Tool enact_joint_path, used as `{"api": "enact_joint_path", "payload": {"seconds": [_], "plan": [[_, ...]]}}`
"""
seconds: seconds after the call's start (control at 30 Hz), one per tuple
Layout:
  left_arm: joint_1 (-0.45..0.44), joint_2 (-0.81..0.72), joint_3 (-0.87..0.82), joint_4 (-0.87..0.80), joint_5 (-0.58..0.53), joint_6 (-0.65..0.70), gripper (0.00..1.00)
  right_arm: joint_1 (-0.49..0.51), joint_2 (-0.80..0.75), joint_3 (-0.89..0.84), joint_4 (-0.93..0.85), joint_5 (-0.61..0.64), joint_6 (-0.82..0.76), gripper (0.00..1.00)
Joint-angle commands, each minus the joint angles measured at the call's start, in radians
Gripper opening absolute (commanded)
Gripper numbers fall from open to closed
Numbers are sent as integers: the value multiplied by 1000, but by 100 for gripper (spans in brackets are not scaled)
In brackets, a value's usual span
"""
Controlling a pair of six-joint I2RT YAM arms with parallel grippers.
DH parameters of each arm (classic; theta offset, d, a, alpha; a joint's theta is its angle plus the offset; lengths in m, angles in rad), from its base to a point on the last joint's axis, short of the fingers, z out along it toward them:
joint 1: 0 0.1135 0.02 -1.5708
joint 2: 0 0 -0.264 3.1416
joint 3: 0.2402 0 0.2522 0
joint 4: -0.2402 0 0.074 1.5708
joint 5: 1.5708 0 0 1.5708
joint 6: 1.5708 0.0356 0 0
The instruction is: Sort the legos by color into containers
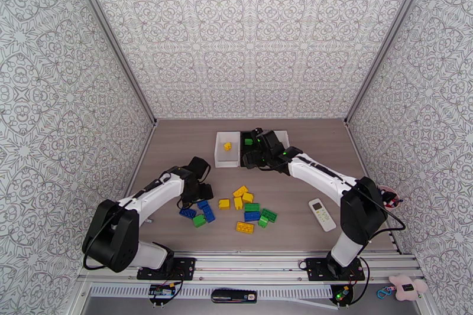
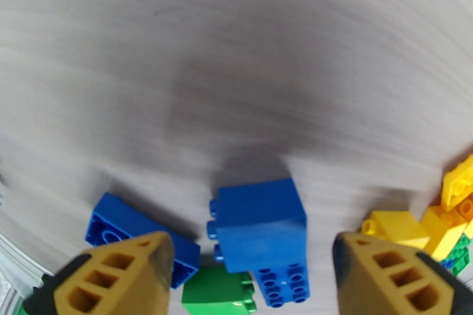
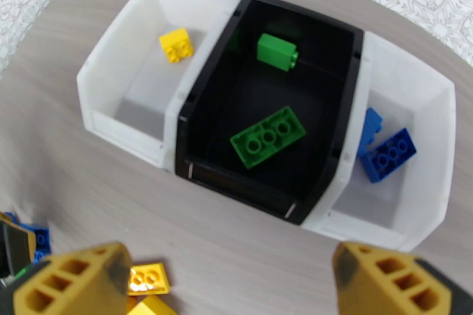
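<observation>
We are reading no text anywhere, the white remote control [image 1: 322, 214], lying in front and to the right of the right claw [image 3: 230, 278], is showing markings too small to make out

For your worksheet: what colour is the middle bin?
The middle bin is black; clearest from the right wrist.

Your left white bin [image 3: 127, 133] holds one yellow brick [image 3: 176, 45]. It touches the black bin [image 3: 236, 183], where you have two green bricks [image 3: 268, 136]. Against that stands the right white bin [image 3: 425, 150] with two blue bricks [image 3: 387, 154]. Loose blue, yellow and green legos [image 1: 239, 202] lie clustered well apart from all three.
</observation>
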Motion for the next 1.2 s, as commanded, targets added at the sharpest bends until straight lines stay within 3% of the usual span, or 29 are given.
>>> {"api": "enact_joint_path", "payload": {"seconds": [0.0,0.37,0.6,0.87,1.17], "plan": [[6,26,21,-20,12,-12,70,7,-28,-22,7,-4,19,93],[1,80,19,1,25,-7,57,6,-43,-33,9,-2,29,93],[-4,88,28,-2,24,0,42,7,-73,-50,10,1,46,93],[-29,35,96,2,6,54,40,6,-136,-89,31,-1,84,93],[-64,20,194,230,111,142,40,5,-233,-167,77,16,125,93]]}}
